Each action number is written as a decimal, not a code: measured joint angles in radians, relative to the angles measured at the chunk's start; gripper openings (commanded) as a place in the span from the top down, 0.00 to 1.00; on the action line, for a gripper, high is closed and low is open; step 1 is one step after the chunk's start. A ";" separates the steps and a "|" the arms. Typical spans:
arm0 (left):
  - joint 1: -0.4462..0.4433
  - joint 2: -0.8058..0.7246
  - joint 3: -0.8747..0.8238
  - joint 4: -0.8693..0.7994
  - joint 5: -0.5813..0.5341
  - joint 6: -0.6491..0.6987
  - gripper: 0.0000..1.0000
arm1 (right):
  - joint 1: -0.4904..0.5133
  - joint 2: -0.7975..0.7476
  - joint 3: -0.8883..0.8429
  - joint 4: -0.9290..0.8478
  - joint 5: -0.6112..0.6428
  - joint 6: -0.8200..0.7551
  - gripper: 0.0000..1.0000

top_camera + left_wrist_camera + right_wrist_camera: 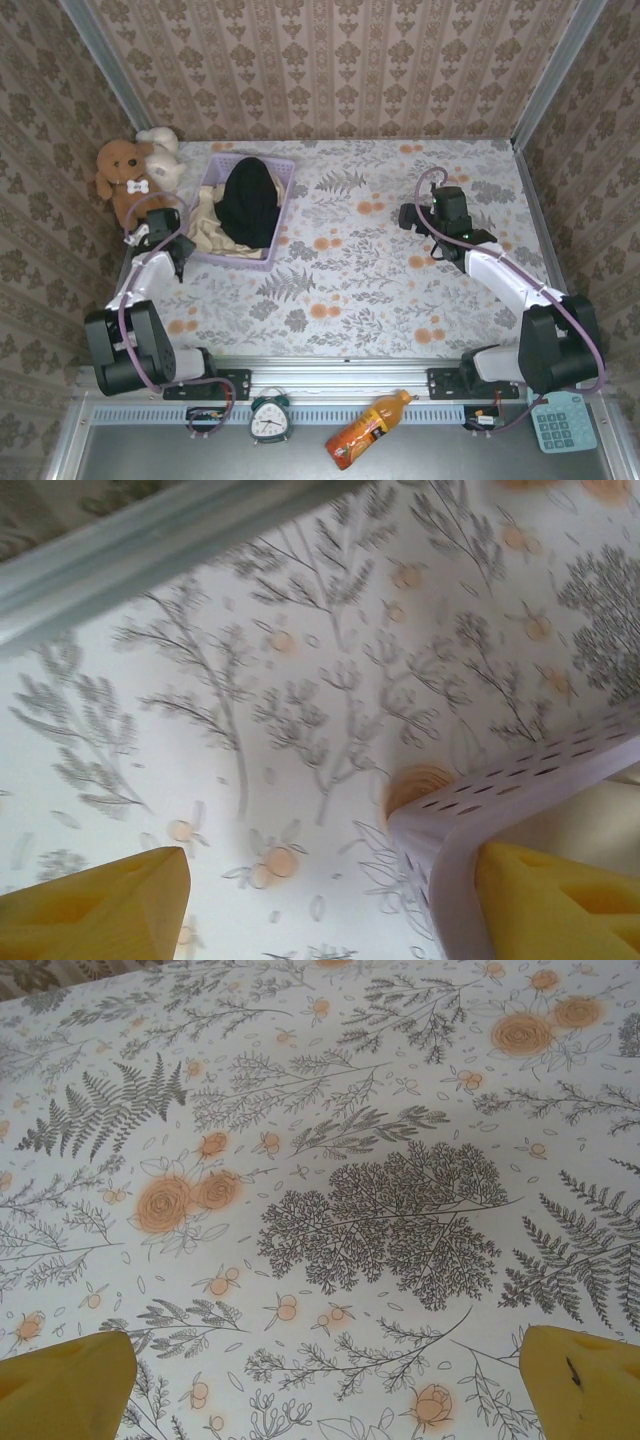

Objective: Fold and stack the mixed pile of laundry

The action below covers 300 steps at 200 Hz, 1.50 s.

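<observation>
- Top view: the left arm [148,278] reaches to the near left corner of the lavender mesh basket [284,205], which holds both garments. The black garment [248,200] is heaped in the middle and the cream garment [205,228] lies inside the left wall. The right arm [500,275] hangs over the floral surface [340,270], well apart from the basket. Nothing is out or folded, so the first pick looks to be the step in hand.
- Left wrist view: the left fingers [100,910] stand apart, straddling the basket's corner. One is outside over the surface, the other inside over the cream garment. Closing here would likely pinch the plastic wall. A better grasp would bring both fingers inside the rim, onto cloth alone, then lift straight up so the light basket does not drag.
- Right wrist view: the right fingers [60,1390] are spread wide above the flower-printed surface, holding nothing. That open stretch looks suited to the folding.
- Room: patterned wallpaper [330,60] closes three sides. Teddy bears [125,170] sit in the far left corner beside the basket. An alarm clock [270,418], an orange bottle [365,430] and a calculator [562,425] lie on the ledge before the arm bases.
</observation>
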 measured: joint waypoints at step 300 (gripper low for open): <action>-0.776 0.359 0.904 0.133 0.431 0.168 1.00 | -0.049 -0.024 0.099 -0.121 -0.019 0.005 0.00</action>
